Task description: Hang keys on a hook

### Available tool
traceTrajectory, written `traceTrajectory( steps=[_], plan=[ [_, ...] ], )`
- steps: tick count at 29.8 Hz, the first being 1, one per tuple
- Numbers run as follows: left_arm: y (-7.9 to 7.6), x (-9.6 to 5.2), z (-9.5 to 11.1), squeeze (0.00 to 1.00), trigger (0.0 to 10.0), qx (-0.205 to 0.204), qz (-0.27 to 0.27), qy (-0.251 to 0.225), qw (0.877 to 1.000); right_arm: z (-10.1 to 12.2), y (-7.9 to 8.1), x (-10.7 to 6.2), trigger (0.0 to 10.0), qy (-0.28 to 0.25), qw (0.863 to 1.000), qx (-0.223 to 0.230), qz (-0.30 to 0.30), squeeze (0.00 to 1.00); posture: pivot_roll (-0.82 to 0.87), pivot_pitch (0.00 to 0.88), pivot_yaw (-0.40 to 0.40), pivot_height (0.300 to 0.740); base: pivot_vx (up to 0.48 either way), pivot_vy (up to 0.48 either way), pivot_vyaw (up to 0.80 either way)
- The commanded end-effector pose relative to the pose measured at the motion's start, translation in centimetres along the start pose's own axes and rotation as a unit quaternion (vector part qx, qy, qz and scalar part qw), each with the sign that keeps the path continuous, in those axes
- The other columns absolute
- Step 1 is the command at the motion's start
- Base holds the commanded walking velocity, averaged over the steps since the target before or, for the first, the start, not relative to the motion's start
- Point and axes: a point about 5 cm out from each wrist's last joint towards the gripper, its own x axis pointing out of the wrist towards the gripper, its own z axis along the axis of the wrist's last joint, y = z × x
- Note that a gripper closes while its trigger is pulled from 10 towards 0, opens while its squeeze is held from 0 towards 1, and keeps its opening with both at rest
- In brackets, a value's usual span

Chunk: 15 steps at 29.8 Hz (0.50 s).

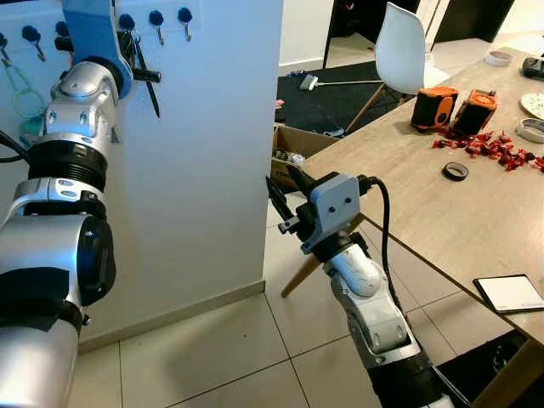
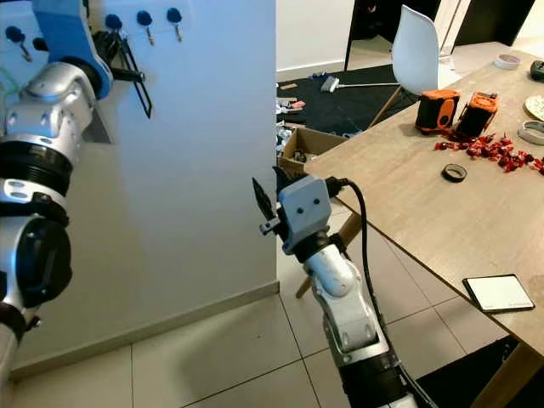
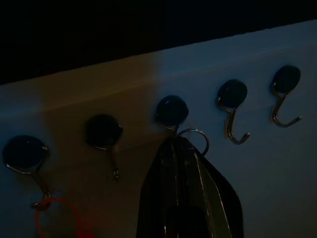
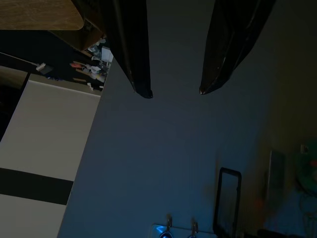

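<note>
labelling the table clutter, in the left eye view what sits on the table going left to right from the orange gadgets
first orange gadget → second orange gadget → red wrappers → roll of tape, all on the wooden table.

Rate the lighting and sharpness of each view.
Left and right eye views: bright, even daylight, sharp; the left tool is raised by the hooks. Left wrist view: dim, blue cast, shadow across the wall, yet hooks and key ring stay readable. Right wrist view: dark and murky; the right tool shows as an open silhouette.
</note>
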Motion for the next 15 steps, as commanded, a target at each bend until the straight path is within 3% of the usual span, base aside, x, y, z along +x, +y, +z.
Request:
traceTrajectory(
  steps=[1, 15],
  plan=[
    [0.0, 0.1, 0.1, 0.00, 10.0, 0.009, 0.006, -0.001, 1.000, -0.1, 0.3, -0.1, 10.0, 0.002, 1.000, 0.004, 0.005, 0.00, 0.03, 0.240, 0.043, 0.740, 0.000, 0.000, 0.00],
    [-0.5, 0.3, -1.2, 0.00, 10.0, 0.014, 0.015, 0.022, 1.000, -0.1, 0.2, -0.3, 10.0, 0.005, 1.000, 0.002, 0.002, 0.00, 0.02, 0.246, 0.046, 0.740, 0.000, 0.000, 0.00]
  ],
)
